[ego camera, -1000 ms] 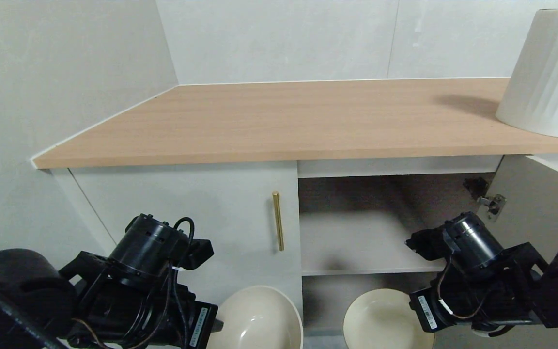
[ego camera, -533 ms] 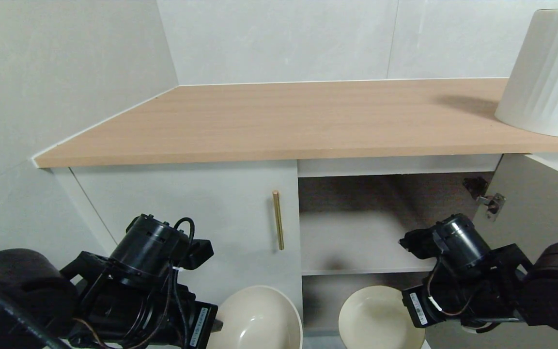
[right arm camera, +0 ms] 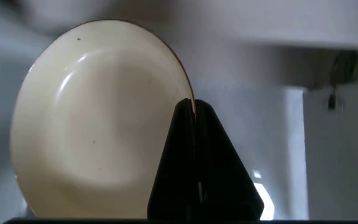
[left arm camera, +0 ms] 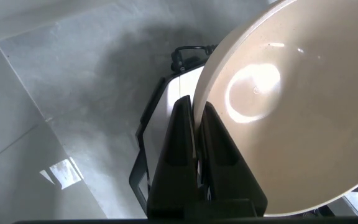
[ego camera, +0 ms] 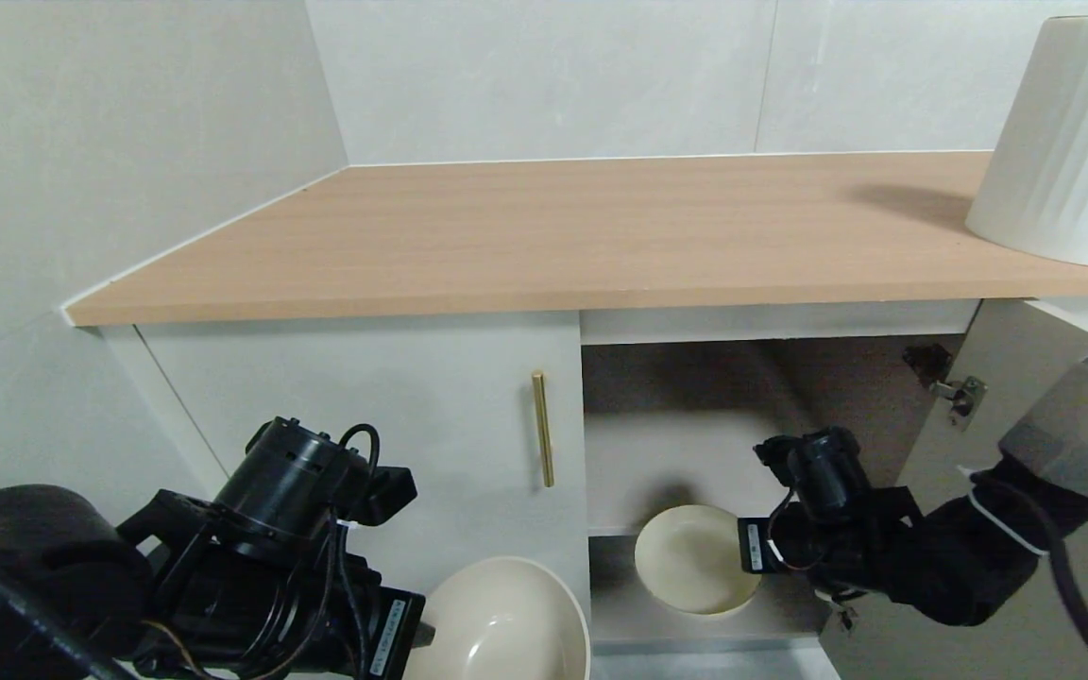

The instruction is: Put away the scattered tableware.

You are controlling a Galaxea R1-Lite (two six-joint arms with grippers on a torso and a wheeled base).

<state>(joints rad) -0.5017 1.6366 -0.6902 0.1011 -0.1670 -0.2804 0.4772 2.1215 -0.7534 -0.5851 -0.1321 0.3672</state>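
Two cream bowls are held, one by each arm. My left gripper (ego camera: pixel 419 631) (left arm camera: pixel 196 107) is low at the left, in front of the closed cabinet door, shut on the rim of the larger bowl (ego camera: pixel 499 623) (left arm camera: pixel 278 112). My right gripper (ego camera: pixel 754 550) (right arm camera: pixel 192 106) is inside the open cabinet compartment, shut on the rim of the smaller bowl (ego camera: pixel 695 559) (right arm camera: pixel 98 118). That bowl hangs open side up at the front edge of the inner shelf (ego camera: pixel 657 472), above the cabinet floor.
The wooden countertop (ego camera: pixel 563 236) spans the cabinet, with a white ribbed shade (ego camera: pixel 1068 142) at its far right. The left door has a gold handle (ego camera: pixel 540 430). The right door (ego camera: pixel 1016 444) stands open beside my right arm.
My right arm has pushed forward into the cabinet, carrying its bowl up and left from the bottom edge to the shelf. The left arm and its bowl have kept still.
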